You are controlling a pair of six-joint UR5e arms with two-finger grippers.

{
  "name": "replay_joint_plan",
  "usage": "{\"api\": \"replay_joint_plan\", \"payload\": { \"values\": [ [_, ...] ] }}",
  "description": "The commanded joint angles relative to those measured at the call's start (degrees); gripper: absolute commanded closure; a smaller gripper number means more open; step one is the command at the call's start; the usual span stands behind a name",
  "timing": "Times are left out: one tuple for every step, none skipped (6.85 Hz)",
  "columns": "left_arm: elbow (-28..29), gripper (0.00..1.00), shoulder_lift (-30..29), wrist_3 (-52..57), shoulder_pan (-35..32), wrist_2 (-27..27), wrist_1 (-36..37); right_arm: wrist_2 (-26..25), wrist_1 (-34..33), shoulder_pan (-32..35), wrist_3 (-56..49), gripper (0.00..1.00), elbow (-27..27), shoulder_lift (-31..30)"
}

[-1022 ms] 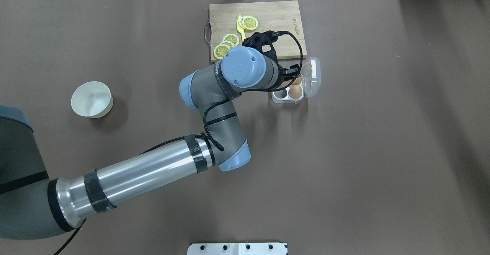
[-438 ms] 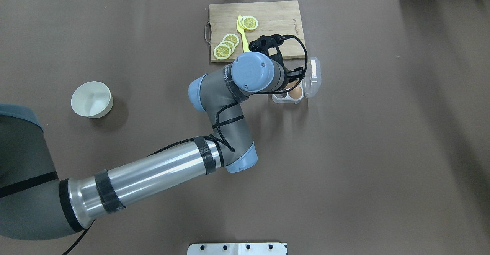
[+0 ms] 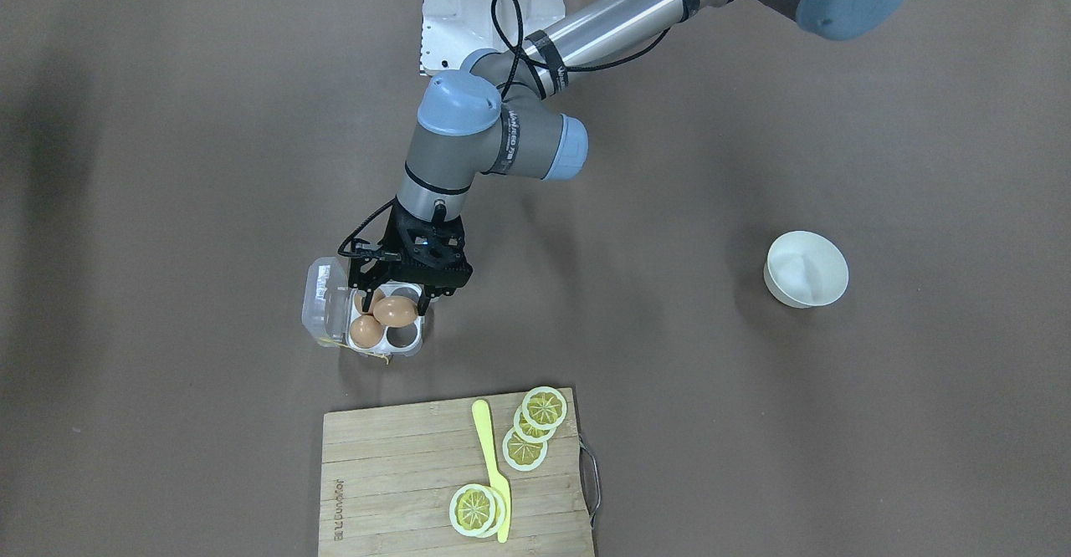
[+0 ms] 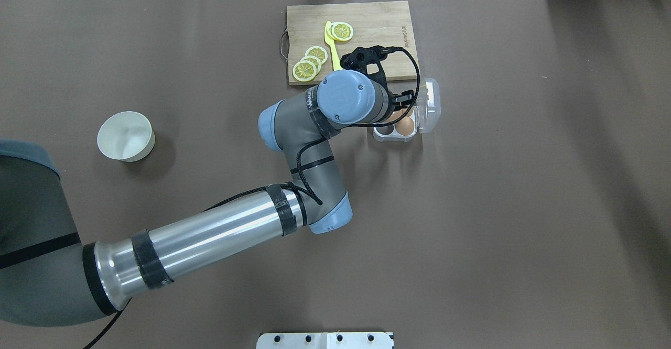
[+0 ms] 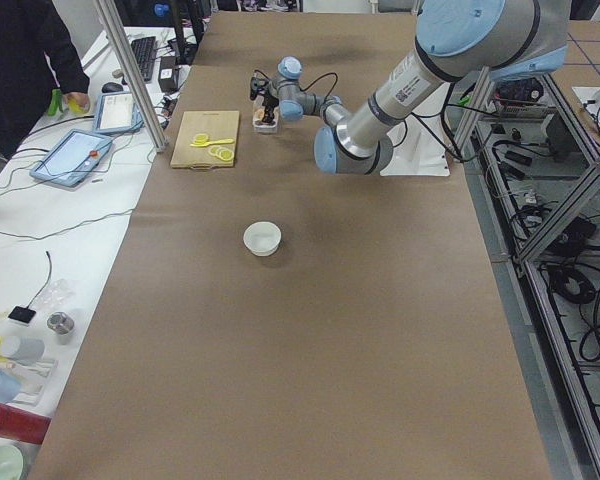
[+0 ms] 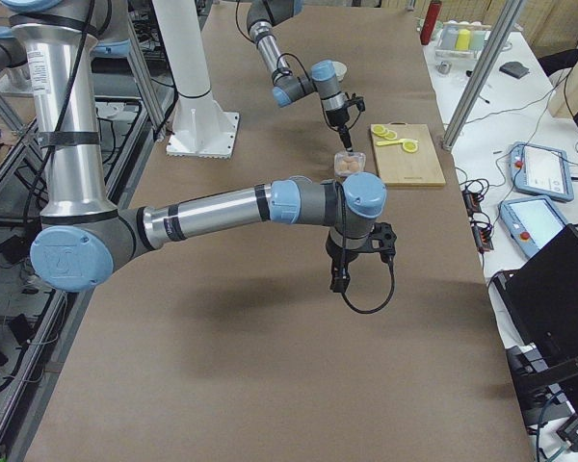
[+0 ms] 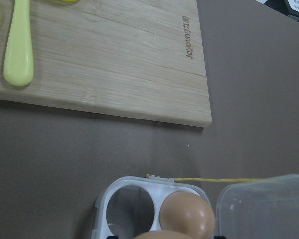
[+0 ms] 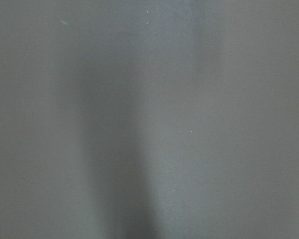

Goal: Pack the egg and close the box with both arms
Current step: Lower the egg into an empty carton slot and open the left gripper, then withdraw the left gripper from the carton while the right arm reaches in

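My left gripper (image 3: 396,304) is opening to let a brown egg (image 3: 395,312) go into the box (image 3: 416,345), a small grey four-cell carton. Its clear lid (image 3: 322,298) lies open to the side. One egg (image 3: 365,331) sits in a front cell and another shows behind it. The cell (image 3: 403,335) under the released egg's edge is empty. In the left wrist view the seated egg (image 7: 187,215), an empty cell (image 7: 128,204) and the yellow thread (image 7: 214,179) show. My right gripper (image 6: 339,281) hangs over bare table; I cannot tell whether it is open.
A wooden cutting board (image 3: 393,465) with lemon slices (image 3: 525,448) and a yellow plastic knife (image 3: 489,465) lies just beyond the carton. A white bowl (image 3: 805,268) stands apart on my left side of the table. The right wrist view shows only brown table cover.
My left arm has barely moved, and its gripper has opened further to let the egg go. The carton and its seated eggs have not moved.
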Motion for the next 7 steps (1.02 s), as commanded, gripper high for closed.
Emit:
{"api": "replay_joint_plan", "payload": {
  "values": [
    [-2.4,0.03,1.9,1.5,-3.7,-5.6,0.1,0.0,0.0,-0.1,0.1,0.0,0.3,0.0],
    [-8.4,0.03,5.9,1.9,-5.9,-8.4,0.6,0.2,0.0,-0.1,0.1,0.0,0.4,0.0],
    [-11.1,0.03,7.6,1.9,-8.4,-12.5,2.0,1.5,0.3,-0.1,0.1,0.0,0.2,0.0],
    [-12.1,0.03,7.7,2.0,-11.4,-16.7,5.6,2.5,0.7,-0.1,0.1,0.0,0.4,0.0],
    [-14.8,0.03,8.4,4.0,-13.7,-21.4,11.0,4.3,0.8,-0.2,0.1,0.0,1.0,0.2],
    [-22.0,0.03,11.9,5.6,-15.9,-22.7,19.9,6.1,2.4,-0.5,0.1,0.0,0.9,0.3],
    [-31.2,0.03,17.7,11.3,-18.0,-23.4,27.3,6.8,5.6,-1.6,4.2,0.0,0.9,0.4]
  ]
}}
